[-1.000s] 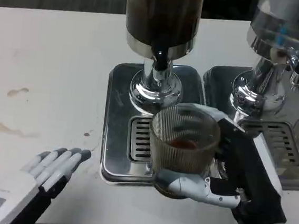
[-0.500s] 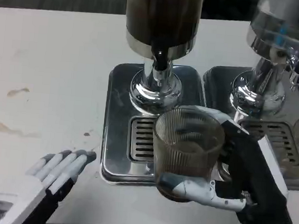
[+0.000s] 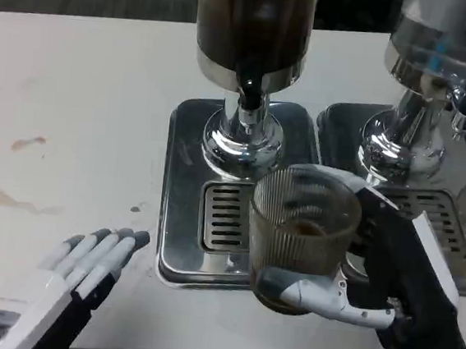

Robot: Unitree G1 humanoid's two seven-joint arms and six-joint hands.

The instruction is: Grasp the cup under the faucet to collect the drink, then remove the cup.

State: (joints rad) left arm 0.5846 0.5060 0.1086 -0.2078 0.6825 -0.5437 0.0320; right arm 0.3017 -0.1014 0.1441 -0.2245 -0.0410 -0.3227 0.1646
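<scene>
A ribbed clear glass cup with a little brown drink at its bottom is gripped by my right hand, whose fingers wrap around its base and far side. The cup sits over the front right part of the steel drip tray, in front of and slightly right of the dark dispenser's faucet. My left hand is held above the white table at the lower left, fingers together and extended, holding nothing.
A second dispenser with its own steel tray stands at the right. Brown stains mark the white table on the left. The table's front edge runs just below both hands.
My right hand has carried the cup a little to the right and toward me, away from the faucet. The left hand has shifted slightly.
</scene>
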